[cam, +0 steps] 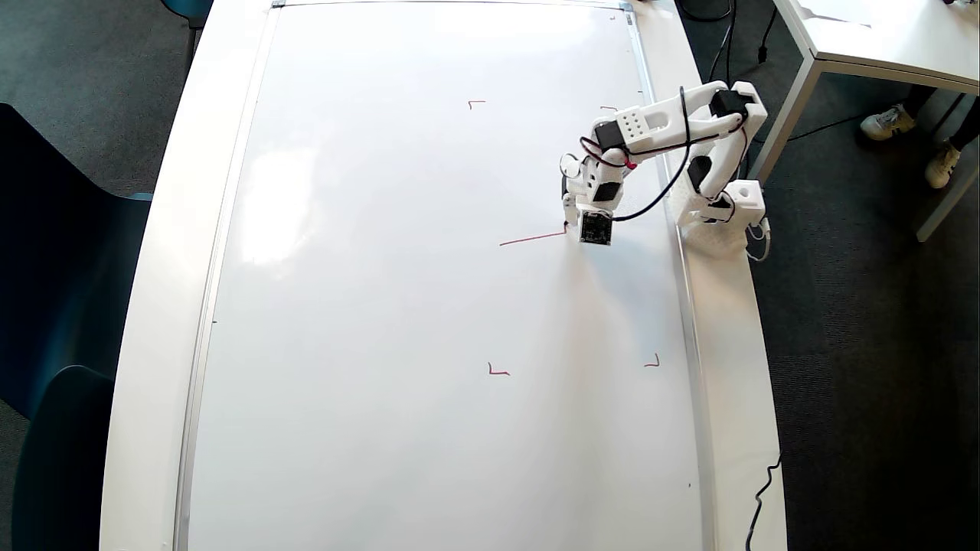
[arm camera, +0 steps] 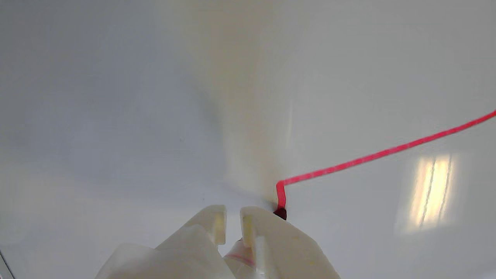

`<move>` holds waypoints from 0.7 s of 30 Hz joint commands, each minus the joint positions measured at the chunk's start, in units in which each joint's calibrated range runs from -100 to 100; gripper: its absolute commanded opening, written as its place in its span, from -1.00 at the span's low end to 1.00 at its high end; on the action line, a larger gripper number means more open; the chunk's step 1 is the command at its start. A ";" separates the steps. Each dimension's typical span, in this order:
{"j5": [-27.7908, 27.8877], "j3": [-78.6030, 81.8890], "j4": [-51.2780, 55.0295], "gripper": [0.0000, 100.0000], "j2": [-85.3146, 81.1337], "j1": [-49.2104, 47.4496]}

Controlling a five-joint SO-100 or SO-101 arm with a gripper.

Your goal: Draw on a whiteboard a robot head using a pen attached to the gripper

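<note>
Dark carpet all round, with a white table [cam: 153, 306] carrying the big whiteboard [cam: 383, 306]. So far the robot head [cam: 532, 238] is just one red stroke with a tiny hook, so nearly everything's left. Pincer [arm camera: 232, 226] is nearly closed, clamping the pen [arm camera: 281, 213], tip on the board.

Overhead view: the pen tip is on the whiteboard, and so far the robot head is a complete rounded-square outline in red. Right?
Not quite. The pen tip is on the whiteboard, but the overhead view shows only one red line with a short turn at its end, no closed outline. The wrist view agrees.
</note>
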 commanded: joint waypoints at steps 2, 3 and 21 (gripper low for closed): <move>1.72 1.29 -0.17 -0.97 -1.25 4.39; 2.15 1.48 -0.17 -0.97 -1.25 5.79; 7.78 0.30 -0.17 -0.97 -0.50 21.99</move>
